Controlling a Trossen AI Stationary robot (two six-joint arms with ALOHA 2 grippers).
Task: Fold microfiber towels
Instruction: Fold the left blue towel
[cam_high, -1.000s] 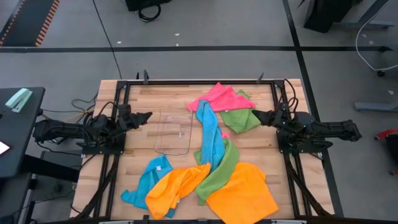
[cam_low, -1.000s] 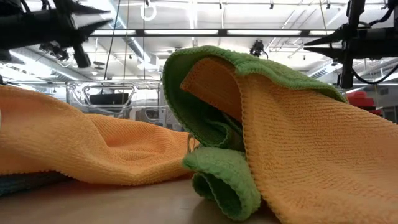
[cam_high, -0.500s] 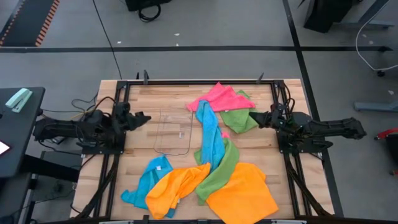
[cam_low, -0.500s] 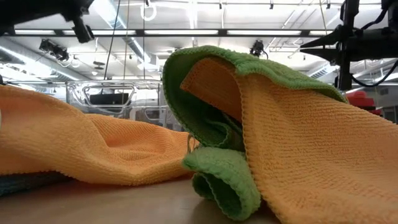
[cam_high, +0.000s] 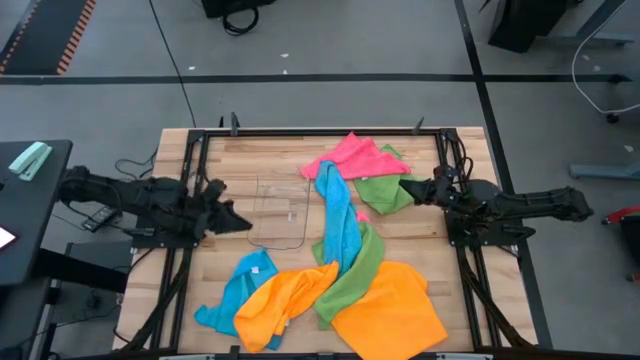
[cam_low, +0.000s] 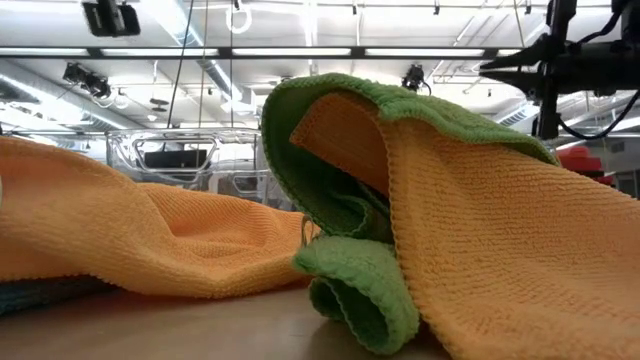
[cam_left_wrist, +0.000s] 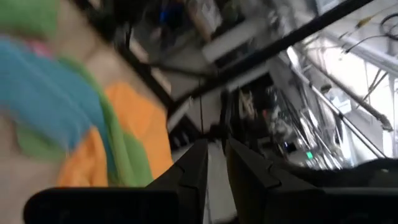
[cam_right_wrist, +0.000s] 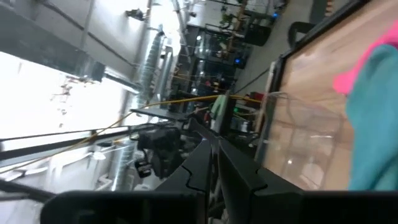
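I swing my left gripper (cam_high: 243, 226), fingers nearly together, toward the blue towel (cam_high: 338, 220) at the near left; right gripper (cam_high: 412, 187) waits, fingers together.

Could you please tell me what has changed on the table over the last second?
The left gripper swung from pointing across the table's far part to angling toward the near side, beside the clear tray, still empty and nearly shut. The right gripper stayed shut by the green towel. No towel moved.
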